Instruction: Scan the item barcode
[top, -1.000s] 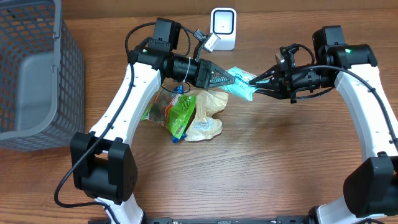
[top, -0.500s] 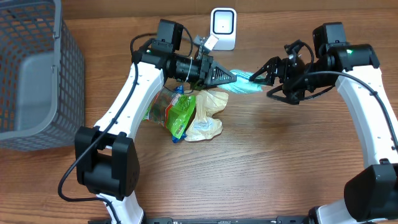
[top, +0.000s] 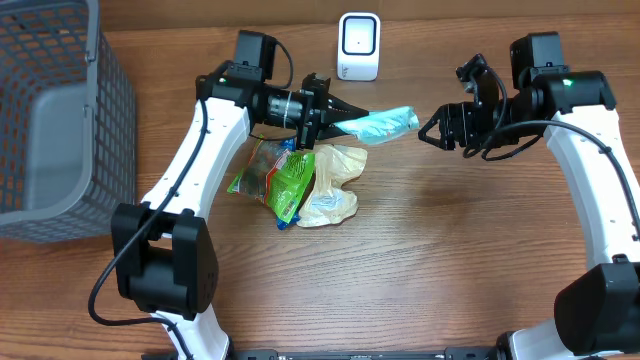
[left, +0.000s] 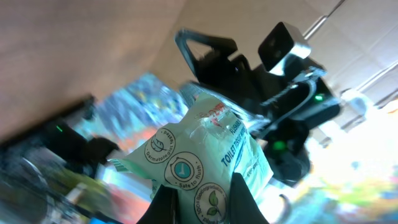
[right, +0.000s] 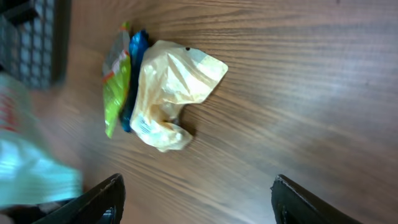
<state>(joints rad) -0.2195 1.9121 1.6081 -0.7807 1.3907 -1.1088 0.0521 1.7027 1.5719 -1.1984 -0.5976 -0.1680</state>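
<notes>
Overhead: seeing left gripper clamped on one end of pale teal soft plastic packet, held out over wooden table at far centre, just near of small white boxy scanner. Free end of packet pointing right toward right gripper, whose jaws are apart, close to packet tip but not touching. On table just near of left gripper: crumpled green foil snack bag, touching pale yellow crumpled plastic bag on its right. Grey plastic mesh basket at far left. Left wrist: packet pinched between both fingers at bottom of frame, printed face with round icons toward camera. Beyond it, black right gripper, blurred. Right wrist: fingers spread wide at bottom corners, nothing between them. Packet only a blurred teal patch at picture edge, clear of both fingers. Yellow bag and green bag side by side on table below, something blue wedged between them, can't tell what. Corner of basket visible past them.
</notes>
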